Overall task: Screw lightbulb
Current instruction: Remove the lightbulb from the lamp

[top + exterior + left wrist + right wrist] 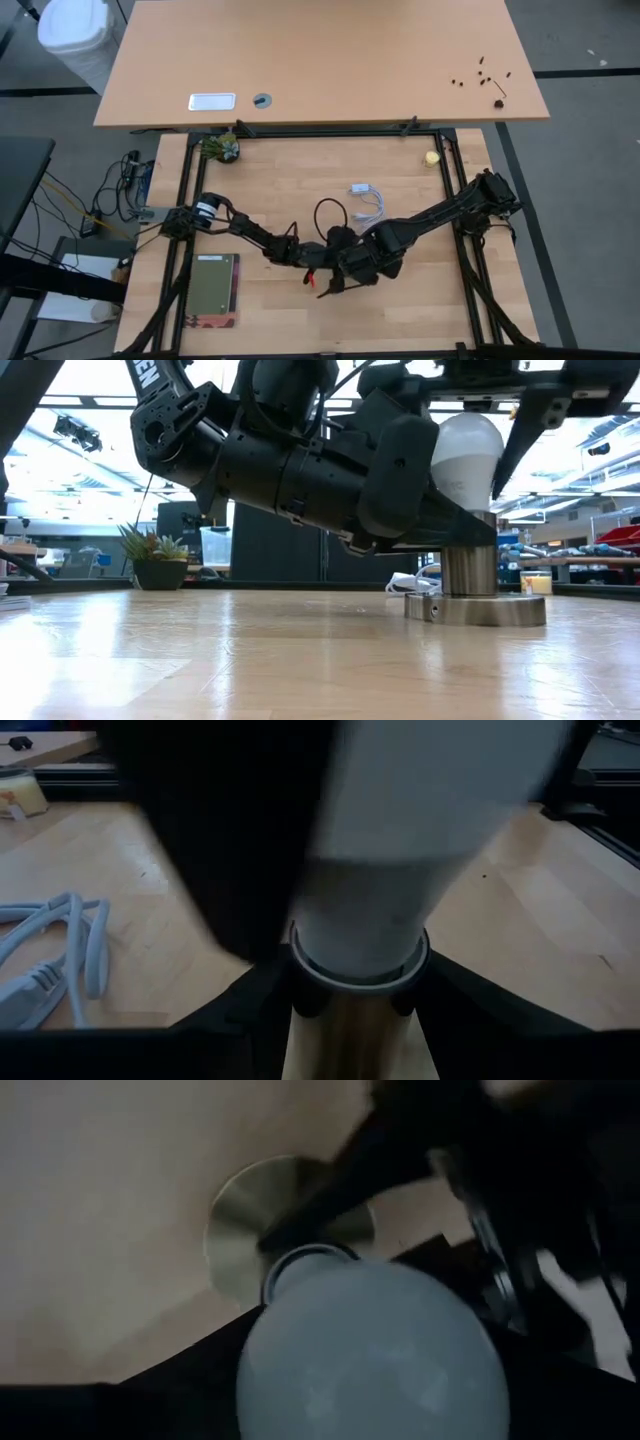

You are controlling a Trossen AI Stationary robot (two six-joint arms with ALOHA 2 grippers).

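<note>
Arms converge mid-table; right pincer (370, 1380) grips lightbulb (466, 455) upright over socket (470, 570).

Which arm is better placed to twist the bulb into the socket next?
Probably the right: the right gripper has the lightbulb between its fingers, upright over the socket, while the left gripper sits at the socket.

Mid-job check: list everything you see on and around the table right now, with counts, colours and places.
lightbulb: one, white, upright in the socket
socket base: one, metallic disc with short post, mid-table
cord: one, white, coiled behind the socket
potted plant: one, green, back left corner
yellow candle: one, back right corner
book: one, olive green, front left
left gripper: one, dark, at the socket post
right gripper: one, dark, fingers either side of the bulb
</note>
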